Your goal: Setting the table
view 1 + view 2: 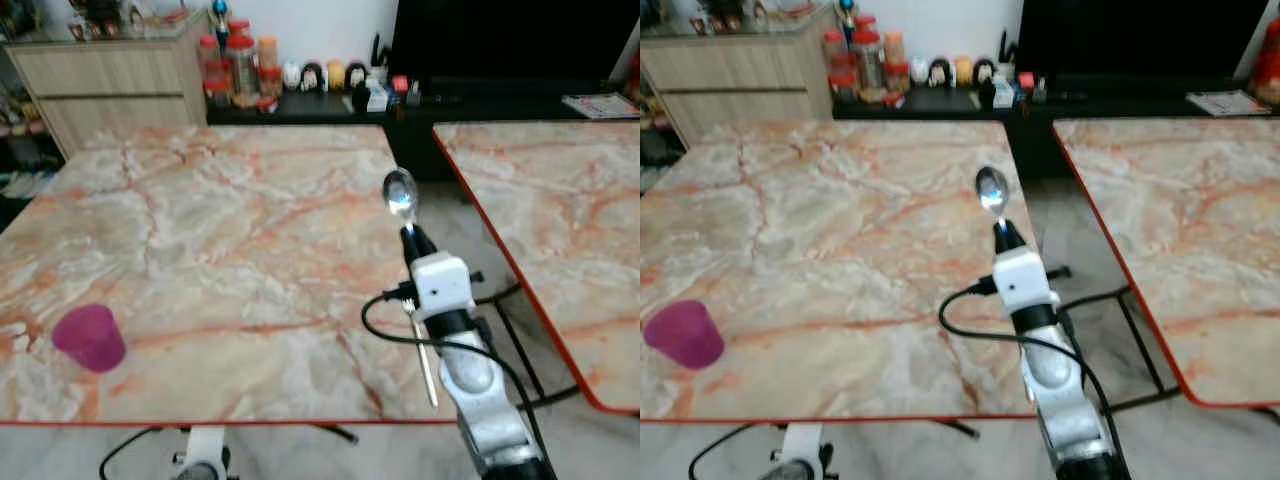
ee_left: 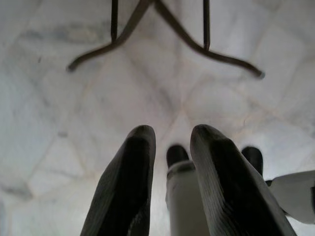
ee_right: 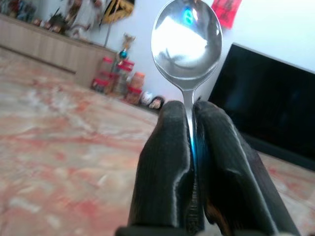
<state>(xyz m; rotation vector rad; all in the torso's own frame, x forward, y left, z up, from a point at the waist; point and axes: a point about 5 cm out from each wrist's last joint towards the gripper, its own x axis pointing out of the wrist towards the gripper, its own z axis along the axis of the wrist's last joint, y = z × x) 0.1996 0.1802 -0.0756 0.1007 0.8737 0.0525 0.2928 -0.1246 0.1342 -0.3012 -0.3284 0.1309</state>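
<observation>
My right gripper (image 1: 412, 238) is shut on a metal spoon (image 1: 400, 192), held above the near right corner of the marble table (image 1: 220, 220). The spoon's bowl points up and away, and its handle runs back down along my wrist. In the right wrist view the black fingers (image 3: 165, 147) pinch the spoon (image 3: 186, 42) at its neck. A pink plastic cup (image 1: 90, 337) stands upright near the table's front left edge, far from the gripper. My left gripper (image 2: 170, 135) hangs idle over the tiled floor with a gap between its fingers.
A second marble table (image 1: 560, 200) stands to the right across a narrow gap of floor with metal table legs (image 1: 510, 330). Behind are a wooden cabinet (image 1: 110, 75), a low shelf with jars and bottles (image 1: 240, 70), and a black TV (image 1: 510, 40).
</observation>
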